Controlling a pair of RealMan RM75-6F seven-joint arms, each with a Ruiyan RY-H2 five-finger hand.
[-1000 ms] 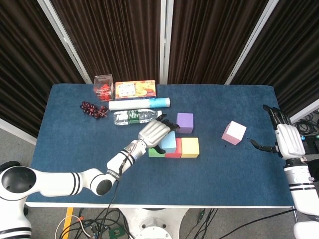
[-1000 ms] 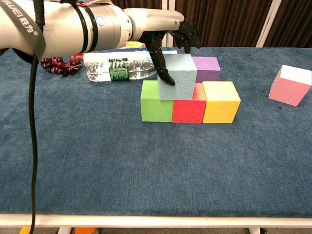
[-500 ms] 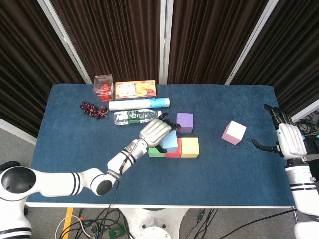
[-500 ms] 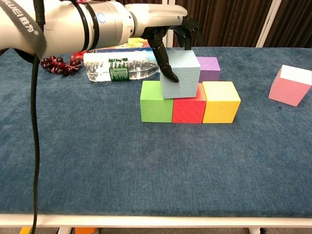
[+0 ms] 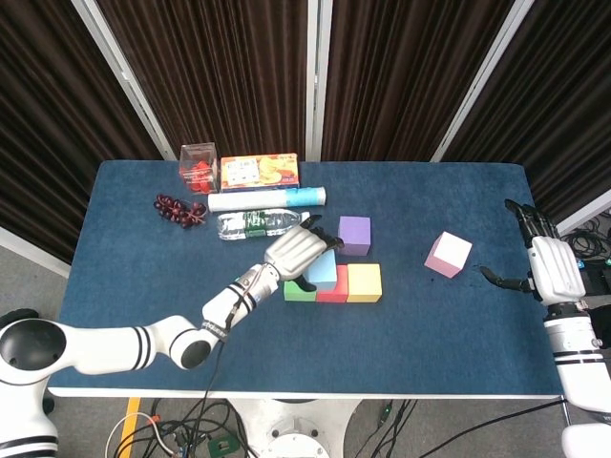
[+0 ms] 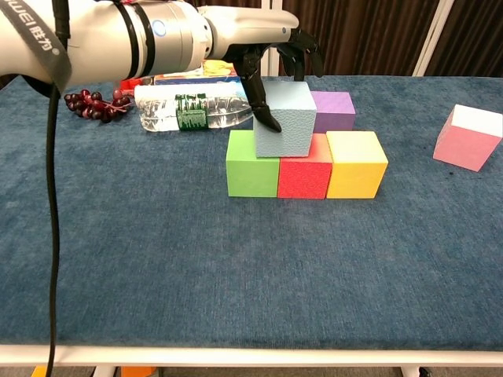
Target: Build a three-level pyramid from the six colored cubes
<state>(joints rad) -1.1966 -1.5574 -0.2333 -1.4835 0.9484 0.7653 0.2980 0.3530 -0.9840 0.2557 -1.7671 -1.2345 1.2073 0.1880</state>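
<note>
Step in hand: second level, first cube. The left hand (image 6: 267,43) holds the light-blue cube (image 6: 284,118) with fingers closed around it, over the seam between the green cube (image 6: 251,163) and red cube (image 6: 303,171). Next: seat it squarely, then release.

The right hand (image 5: 546,262), well right of the red cube, is spread and empty.

The clear box (image 5: 198,164), far behind-left of the red cube, holds red items.

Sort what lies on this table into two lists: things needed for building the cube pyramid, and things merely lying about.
Needed for the pyramid:
green cube
red cube
yellow cube
light blue cube, gripped by the left hand
purple cube
pink cube

Lying about:
water bottle
grapes
biscuit box
white tube
clear box of red pieces
</note>
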